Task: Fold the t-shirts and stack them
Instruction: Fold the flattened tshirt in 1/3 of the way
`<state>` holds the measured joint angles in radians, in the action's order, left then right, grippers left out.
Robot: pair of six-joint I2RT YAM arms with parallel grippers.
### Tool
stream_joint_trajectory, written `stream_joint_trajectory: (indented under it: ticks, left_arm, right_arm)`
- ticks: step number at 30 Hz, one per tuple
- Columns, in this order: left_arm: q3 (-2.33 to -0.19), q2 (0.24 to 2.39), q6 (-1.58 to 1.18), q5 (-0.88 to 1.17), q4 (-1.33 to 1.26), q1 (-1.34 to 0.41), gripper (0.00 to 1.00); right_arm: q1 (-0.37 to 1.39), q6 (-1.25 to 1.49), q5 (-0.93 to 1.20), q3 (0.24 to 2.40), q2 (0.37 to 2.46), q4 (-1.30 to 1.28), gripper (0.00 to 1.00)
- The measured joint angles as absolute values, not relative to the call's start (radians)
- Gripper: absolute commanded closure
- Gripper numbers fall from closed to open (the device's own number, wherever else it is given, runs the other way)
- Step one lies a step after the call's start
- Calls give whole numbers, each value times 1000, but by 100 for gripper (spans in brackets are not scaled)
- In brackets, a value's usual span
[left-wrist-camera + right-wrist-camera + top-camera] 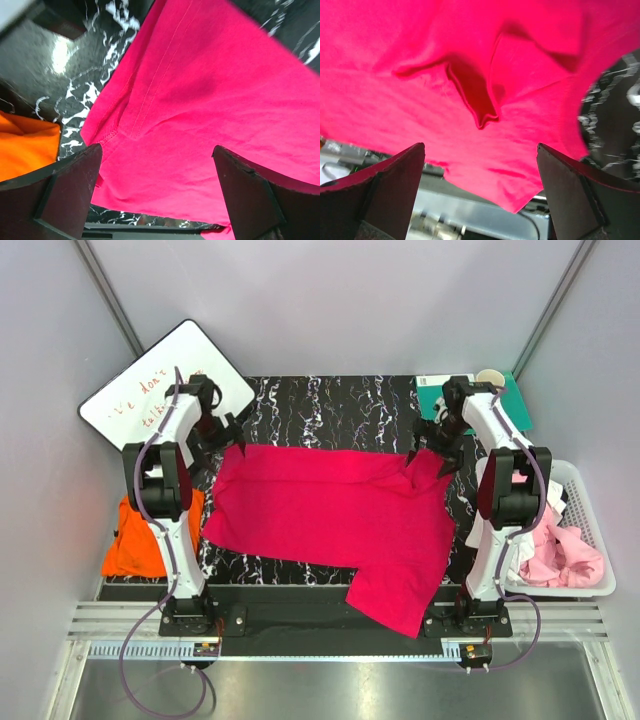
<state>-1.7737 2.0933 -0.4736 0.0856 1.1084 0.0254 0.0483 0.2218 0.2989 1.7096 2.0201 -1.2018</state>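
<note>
The magenta shirt [330, 520] lay spread over the surface [330, 410], its lower part hanging off the near edge. Both arms' jaws stood wide apart above its far corners, gripping nothing. The left arm hid part of the orange shirt [140, 540]. The right arm partly covered the basket [590, 490] of pale shirts.

Matt magenta cloth t-shirt [330, 510] lies on glossy black marbled tabletop [330, 415].

The table [330, 410] was viewed from overhead at its near edge, while the magenta-red t-shirt [330, 510], shared by all views, was seen closely from both wrists.
</note>
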Motion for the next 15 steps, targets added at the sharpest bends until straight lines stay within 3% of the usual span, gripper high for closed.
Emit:
stream_joint_trajectory:
  ticks: [7, 12, 13, 15]
  left_arm:
    - [-1862, 2101, -467, 77, 1109, 25, 2]
    - [-1932, 2148, -461, 78, 1105, 25, 11]
    - [-1940, 2160, -459, 78, 1105, 25, 14]
    - [-1951, 2183, -452, 79, 1106, 25, 35]
  right_arm:
    - [49, 222, 161, 1778, 2016, -1193, 5]
    - [49, 225, 94, 1802, 2086, -1161, 7]
    - [49, 225, 85, 1802, 2105, -1150, 8]
    - [49, 226, 67, 1802, 2137, -1133, 16]
